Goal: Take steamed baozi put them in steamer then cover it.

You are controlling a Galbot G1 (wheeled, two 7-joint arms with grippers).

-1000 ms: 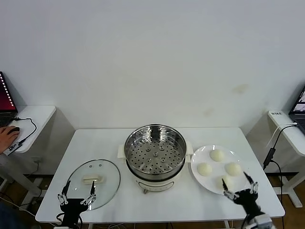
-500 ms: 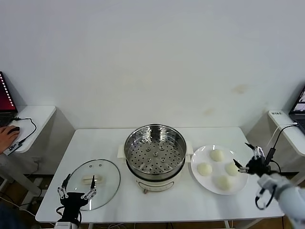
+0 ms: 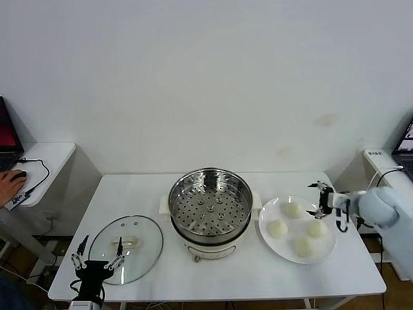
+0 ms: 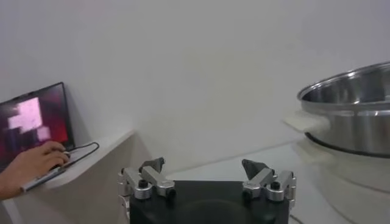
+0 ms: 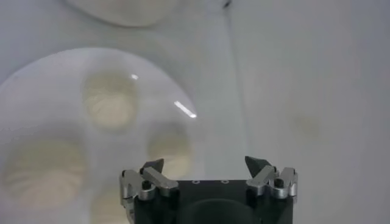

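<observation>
1. The right gripper [image 3: 318, 199] hangs over the far right edge of the plate [image 3: 271, 213], away from the pot [image 3: 210, 210]; its jaws are spread wide and hold nothing.
2. Four buns [image 3: 294, 210] sit on that plate, right of the pot.
3. To pick well, I would centre the jaws over one bun, come straight down and close gently so the soft dough is not crushed.
4. The lid [image 3: 126, 240] lies flat left of the pot, its oblong handle [image 3: 126, 243] running side to side.
5. The left gripper [image 3: 97, 263], also wide open and empty, waits at the lid's near edge.
</observation>
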